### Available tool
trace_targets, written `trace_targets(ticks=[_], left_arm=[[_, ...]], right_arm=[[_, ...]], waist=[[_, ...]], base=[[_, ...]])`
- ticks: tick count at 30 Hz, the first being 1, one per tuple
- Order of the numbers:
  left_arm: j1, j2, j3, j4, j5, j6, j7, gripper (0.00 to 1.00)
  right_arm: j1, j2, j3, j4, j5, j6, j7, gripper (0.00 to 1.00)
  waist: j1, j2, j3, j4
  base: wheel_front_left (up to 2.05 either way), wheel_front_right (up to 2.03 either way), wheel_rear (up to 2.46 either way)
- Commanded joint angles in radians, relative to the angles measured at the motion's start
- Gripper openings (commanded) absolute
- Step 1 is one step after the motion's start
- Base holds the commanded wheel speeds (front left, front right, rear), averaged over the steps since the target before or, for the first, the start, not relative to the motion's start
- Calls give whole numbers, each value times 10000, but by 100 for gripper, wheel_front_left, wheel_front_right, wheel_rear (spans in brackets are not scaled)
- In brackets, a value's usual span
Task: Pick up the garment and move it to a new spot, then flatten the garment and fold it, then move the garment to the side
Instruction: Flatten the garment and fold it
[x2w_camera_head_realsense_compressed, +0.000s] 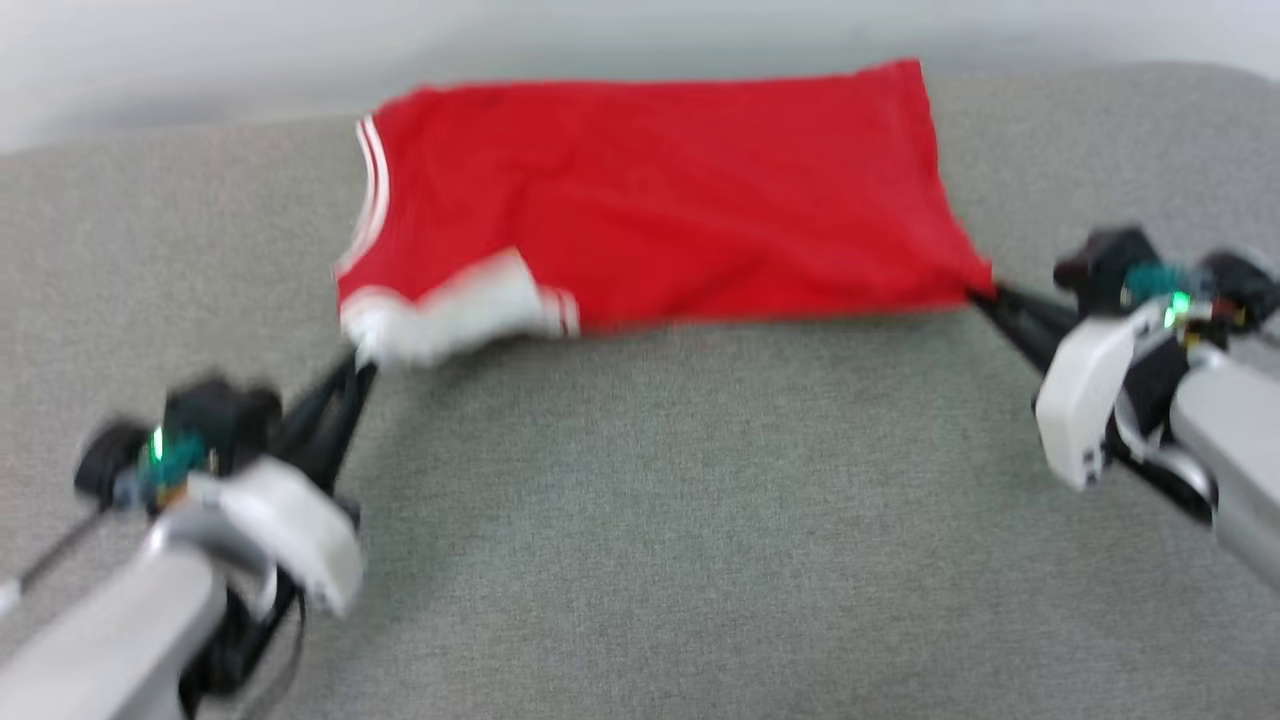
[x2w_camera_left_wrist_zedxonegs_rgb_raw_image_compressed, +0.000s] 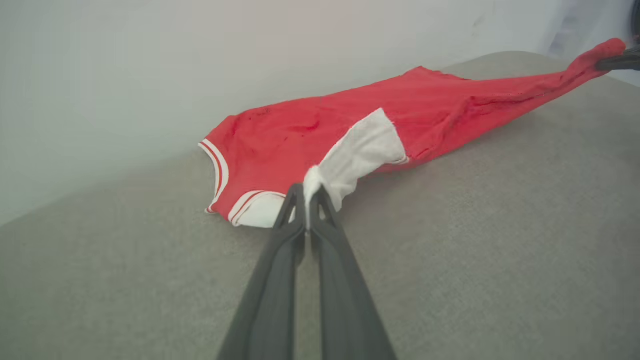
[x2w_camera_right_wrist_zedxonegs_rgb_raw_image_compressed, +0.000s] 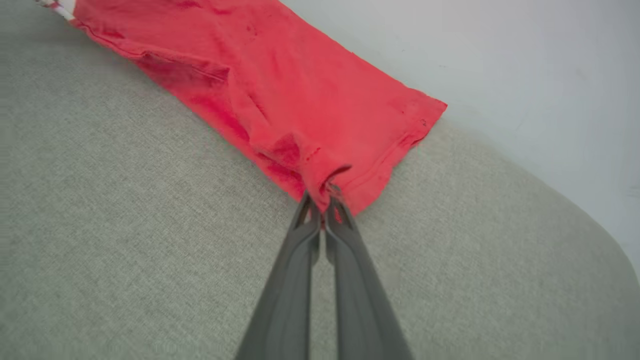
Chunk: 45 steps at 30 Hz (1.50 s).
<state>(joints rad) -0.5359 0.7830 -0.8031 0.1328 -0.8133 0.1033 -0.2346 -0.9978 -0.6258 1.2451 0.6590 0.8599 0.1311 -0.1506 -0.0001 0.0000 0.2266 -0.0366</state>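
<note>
While the garment's near edge is held above the grey surface (x2w_camera_head_realsense_compressed: 640, 520), the left gripper (x2w_camera_left_wrist_zedxonegs_rgb_raw_image_compressed: 307, 200) is clamped on its white sleeve (x2w_camera_left_wrist_zedxonegs_rgb_raw_image_compressed: 362, 150). The right gripper (x2w_camera_right_wrist_zedxonegs_rgb_raw_image_compressed: 322, 200) pinches the red hem corner just ahead of its tips.

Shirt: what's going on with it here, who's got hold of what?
Both arms have the shirt pinched and drawn out between them above the grey surface. The left gripper is shut on the white sleeve. The right gripper is shut on a corner of the hem. The red body is held up along its near edge, with some wrinkles.
</note>
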Motion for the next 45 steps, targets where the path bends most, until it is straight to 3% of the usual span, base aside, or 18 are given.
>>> trace_targets(ticks=[1,5,10,16,31,45], left_arm=[[618,156,-37,-380,-164,240,-2,0],[2121,607,-119,-1351,-569,912,-49,0],[3689,722,-188,-2116,-1176,1548,-133,0],[5065,547,-426,-2489,-1699,1833,-192,0],[6444,629,-836,-2732,-2365,1939,47,0],[3664,484,-187,-2171,-1140,1229,207,0]], right_arm=[[374,-105,41,-97,95,-7,-94,0],[1209,-403,87,-302,251,-9,-191,0],[2345,-931,85,-633,523,-9,-227,0],[3573,-1487,-124,-1221,940,-7,-170,0],[6157,-2569,-1305,-3114,1051,-7,728,0],[5807,-2205,-3243,-4000,337,-7,1589,0]], waist=[[1,0,-289,-34],[1,0,-707,-33],[1,0,-1199,99],[1,0,-1605,192],[1,0,-2069,309],[1,0,-1511,122]], base=[[0,0,0],[0,0,0],[0,0,0],[0,0,0],[0,0,0],[0,0,0]])
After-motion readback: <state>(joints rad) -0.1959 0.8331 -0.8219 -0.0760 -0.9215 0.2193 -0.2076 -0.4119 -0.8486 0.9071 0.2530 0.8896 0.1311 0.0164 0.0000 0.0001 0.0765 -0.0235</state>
